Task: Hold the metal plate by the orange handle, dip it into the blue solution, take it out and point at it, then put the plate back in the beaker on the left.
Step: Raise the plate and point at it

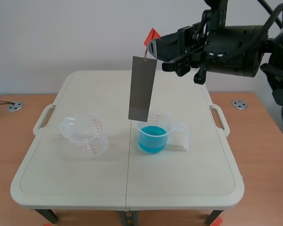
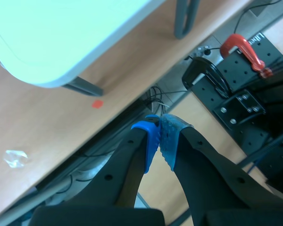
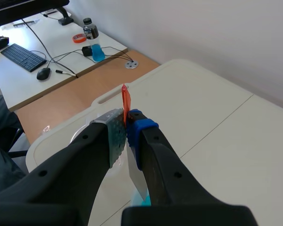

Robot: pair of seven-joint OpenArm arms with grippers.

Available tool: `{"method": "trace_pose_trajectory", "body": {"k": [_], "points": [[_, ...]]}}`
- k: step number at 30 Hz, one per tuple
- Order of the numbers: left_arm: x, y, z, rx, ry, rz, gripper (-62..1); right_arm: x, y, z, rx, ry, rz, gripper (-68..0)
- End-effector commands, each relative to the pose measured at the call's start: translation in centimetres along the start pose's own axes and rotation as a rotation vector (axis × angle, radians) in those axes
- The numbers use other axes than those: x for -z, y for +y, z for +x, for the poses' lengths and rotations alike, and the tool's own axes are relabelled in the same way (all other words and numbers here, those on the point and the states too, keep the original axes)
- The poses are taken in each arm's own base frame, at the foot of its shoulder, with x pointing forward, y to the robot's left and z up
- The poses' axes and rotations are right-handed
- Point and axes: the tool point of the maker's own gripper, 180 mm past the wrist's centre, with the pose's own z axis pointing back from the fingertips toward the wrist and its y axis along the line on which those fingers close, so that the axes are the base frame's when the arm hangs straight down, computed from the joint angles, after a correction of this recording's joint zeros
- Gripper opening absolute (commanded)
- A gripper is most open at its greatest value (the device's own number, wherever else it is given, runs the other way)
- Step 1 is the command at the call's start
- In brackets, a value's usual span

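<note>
right gripper (image 3: 126, 124) tight on orange handle (image 3: 126, 100), metal plate (image 1: 142, 88) beneath

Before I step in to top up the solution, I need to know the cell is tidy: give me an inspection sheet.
Surface: pale folding table on a wooden bench.
Job's things: plate hangs by its orange handle at the blue beaker, out of the solution; left beaker empty.
Clutter: clear scrap on the bench.
Hands: right hand shut on the handle; left hand shut on nothing, off the table's edge.
Cables: bundle under the bench.
Surroundings: keyboard, mouse, bottle on a side desk; clamps near the left hand.
</note>
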Motion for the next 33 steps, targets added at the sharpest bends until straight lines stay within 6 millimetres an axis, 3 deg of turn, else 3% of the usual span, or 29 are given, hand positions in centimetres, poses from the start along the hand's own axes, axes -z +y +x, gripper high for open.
{"method": "trace_pose_trajectory", "body": {"k": [1,10,15,23,33], "points": [[0.3,0.1,0.8,-0.003,-0.028,0.002,-58.8,-0.2,0.4,1.7,-0.027,-0.051,0.015,-66.3],[1.4,2.8,3.6,0.045,-0.112,0.045,-58.8,-0.6,1.5,3.5,-0.061,-0.092,0.034,-66.2],[2.5,4.3,6.1,0.109,-0.178,0.053,-58.8,-1.3,0.8,4.4,-0.076,-0.113,0.003,-66.2],[5.3,6.5,10.5,0.151,-0.276,0.043,-58.8,-2.3,0.1,5.6,-0.090,-0.149,-0.028,-66.2],[8.7,8.6,15.7,0.211,-0.377,0.026,-58.8,-2.5,-0.2,5.7,-0.091,-0.148,-0.038,-66.2]]}}
